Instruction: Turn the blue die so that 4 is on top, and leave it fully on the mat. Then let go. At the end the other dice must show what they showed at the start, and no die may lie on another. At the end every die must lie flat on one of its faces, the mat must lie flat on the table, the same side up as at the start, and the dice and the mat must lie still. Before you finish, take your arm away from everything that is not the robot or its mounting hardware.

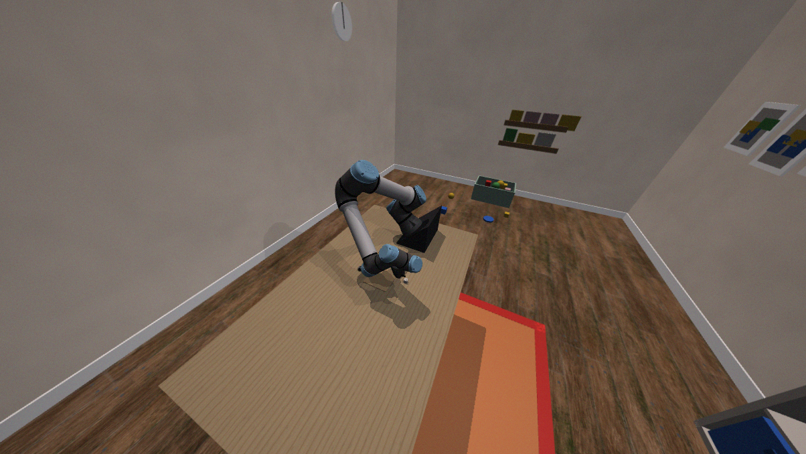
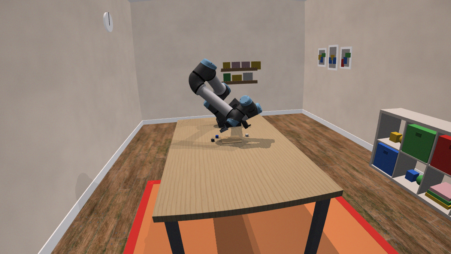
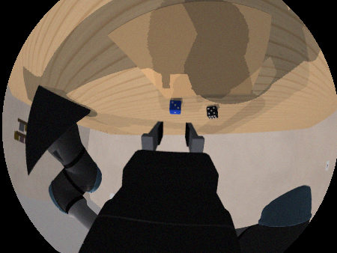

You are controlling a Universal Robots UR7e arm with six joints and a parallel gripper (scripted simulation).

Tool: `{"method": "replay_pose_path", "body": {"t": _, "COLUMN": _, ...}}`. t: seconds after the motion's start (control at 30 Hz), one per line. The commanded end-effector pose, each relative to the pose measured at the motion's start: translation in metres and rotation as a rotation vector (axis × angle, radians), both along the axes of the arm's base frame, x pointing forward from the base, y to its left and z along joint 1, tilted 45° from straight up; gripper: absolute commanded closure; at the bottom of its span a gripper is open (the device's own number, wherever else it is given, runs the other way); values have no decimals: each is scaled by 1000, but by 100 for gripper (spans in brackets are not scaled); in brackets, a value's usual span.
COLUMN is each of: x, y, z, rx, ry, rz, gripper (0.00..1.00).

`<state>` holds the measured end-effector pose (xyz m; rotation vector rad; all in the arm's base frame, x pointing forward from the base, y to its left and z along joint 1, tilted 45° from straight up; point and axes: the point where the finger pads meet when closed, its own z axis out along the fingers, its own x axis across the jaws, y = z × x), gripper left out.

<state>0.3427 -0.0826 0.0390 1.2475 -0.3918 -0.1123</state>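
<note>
Even, soft light fills the room without glare. The arm throws broad overlapping shadows across the table. The wrist view is a fisheye circle, strongly curved and coarse at its edges.

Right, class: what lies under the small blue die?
The small blue die sits on the bare wooden table top, beside the tan mat, not on it. Its bottom face is hidden. The open pincer holds nothing.

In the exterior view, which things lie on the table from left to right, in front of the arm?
Black die → blue die → mat → white die.
</note>
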Motion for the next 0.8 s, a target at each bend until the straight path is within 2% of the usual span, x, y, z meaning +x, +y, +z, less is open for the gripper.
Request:
{"method": "replay_pose_path", "body": {"t": 0.0, "x": 3, "y": 20, "z": 20, "rx": 0, "ry": -3, "rz": -1, "gripper": 30}}
{"method": "replay_pose_path", "body": {"t": 0.13, "x": 3, "y": 26, "z": 26, "rx": 0, "ry": -3, "rz": -1, "gripper": 30}}
{"method": "replay_pose_path", "body": {"t": 0.77, "x": -2, "y": 25, "z": 28, "rx": 24, "ry": -12, "rz": -24, "gripper": 30}}
